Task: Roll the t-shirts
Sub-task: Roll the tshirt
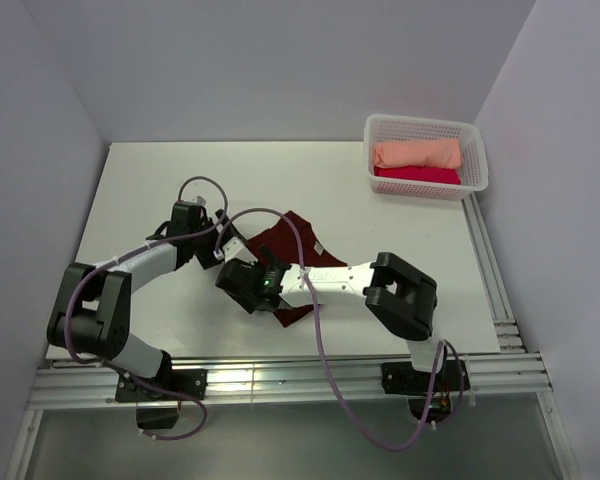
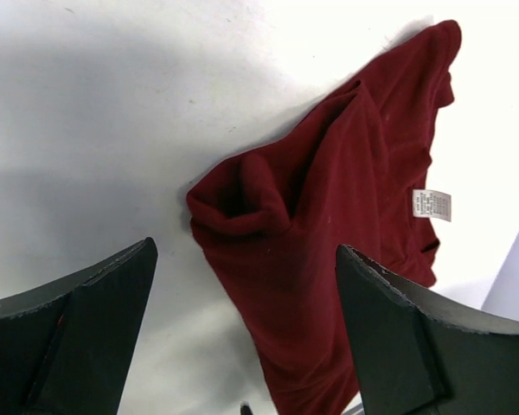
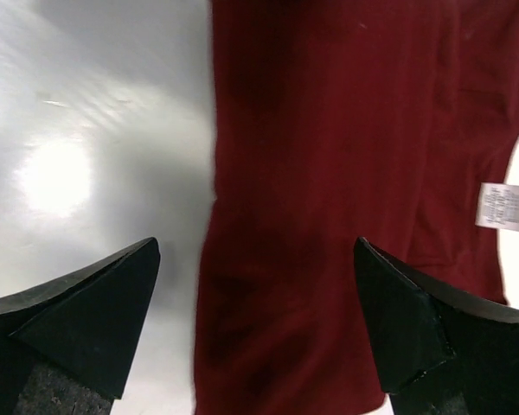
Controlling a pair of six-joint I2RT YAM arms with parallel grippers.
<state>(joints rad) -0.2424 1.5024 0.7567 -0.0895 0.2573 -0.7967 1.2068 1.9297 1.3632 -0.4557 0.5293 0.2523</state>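
Hovering left gripper (image 2: 246,251): fingers spread wide with nothing pinched; bare table (image 2: 86,130) lies under the left finger
Cloth ahead of the left fingers: the maroon t-shirt (image 2: 329,259) lies forward and toward the right finger, and a puckered, raised fold at its near corner sits in the gap between the fingers
Poised right gripper (image 3: 257,246): fingers also spread wide and empty, directly above the cloth
Cloth under the right fingers: the shirt's straight side edge runs between the fingers and away from them, with table to its left and maroon cloth filling the right
Long axis: by the right wrist view, the shirt looks like a band running lengthwise away from the right fingers; its near end is hidden below the fingers
Small pale neck label (image 3: 506,207): face up on the cloth's far right side, beyond the right finger
Nearer arm: both grippers meet over the shirt in mid-table, the right one above its body and the left one at its bunched left corner
White basket (image 1: 425,122): far right corner, well apart from both grippers, holding a peach t-shirt (image 1: 415,154) and a crimson-pink t-shirt (image 1: 417,176)
Likely next need: smoothing the bunched corner before rolling along the band
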